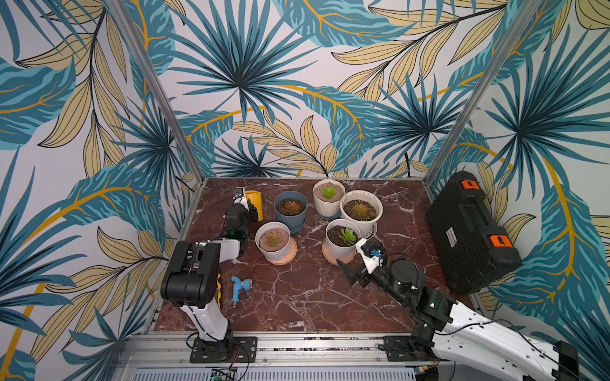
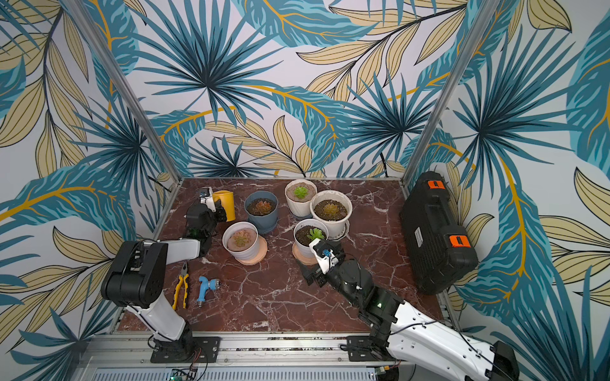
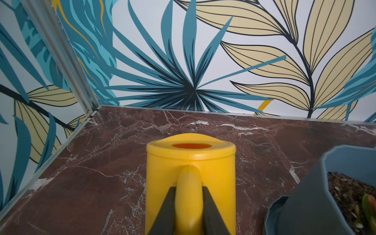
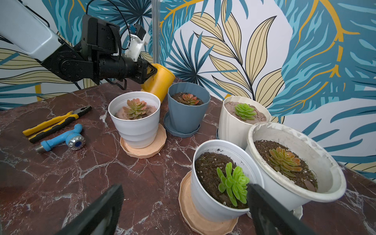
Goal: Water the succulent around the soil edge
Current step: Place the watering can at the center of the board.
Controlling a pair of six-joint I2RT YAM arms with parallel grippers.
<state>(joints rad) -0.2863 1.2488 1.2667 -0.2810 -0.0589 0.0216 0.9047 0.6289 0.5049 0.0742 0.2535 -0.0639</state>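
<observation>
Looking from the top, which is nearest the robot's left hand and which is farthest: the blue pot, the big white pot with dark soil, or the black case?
From the left hand gripping the yellow can:
1. Blue pot, right beside it.
2. Big white pot, farther right, past the blue one.
3. Black case, by the right wall.

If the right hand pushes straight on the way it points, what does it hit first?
Probably the near white pot with the green succulent, or its peach saucer just below; depth is unclear.
</observation>
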